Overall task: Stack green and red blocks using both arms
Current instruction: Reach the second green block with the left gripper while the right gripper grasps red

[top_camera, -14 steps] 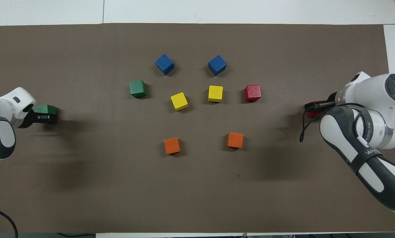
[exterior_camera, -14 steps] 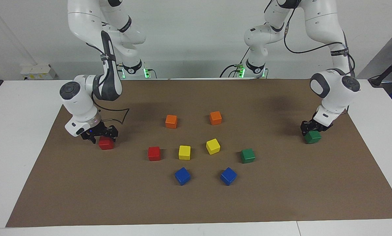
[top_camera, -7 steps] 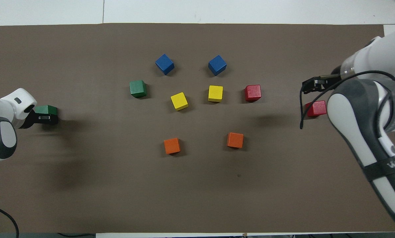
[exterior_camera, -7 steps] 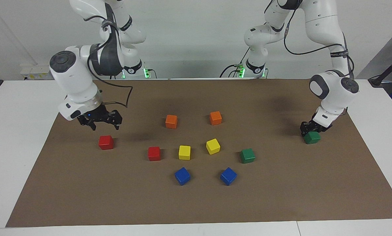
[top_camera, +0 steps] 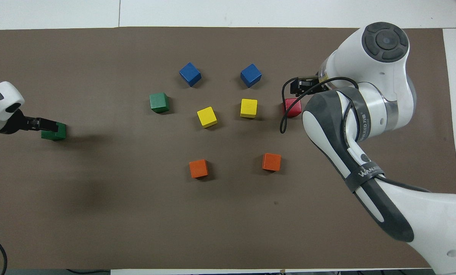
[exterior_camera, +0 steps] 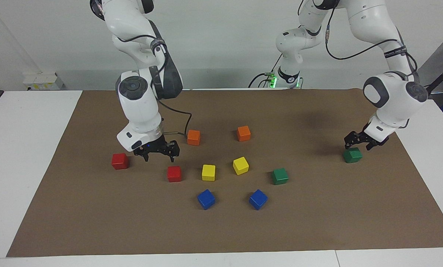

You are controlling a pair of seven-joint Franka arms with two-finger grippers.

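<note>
Red blocks lie apart on the worktop (exterior_camera: 58, 207): one (exterior_camera: 119, 161) toward the right arm's end, one (exterior_camera: 174, 173) in the middle row. The right end effector (exterior_camera: 158, 151), spread wide and empty, is raised just above the middle one, slightly nearer the robots. A green block (exterior_camera: 352, 155) sits just below the left end effector (exterior_camera: 359, 140), also open; another (exterior_camera: 280, 176) lies inward. A misaligned descent could knock a block aside.
</note>
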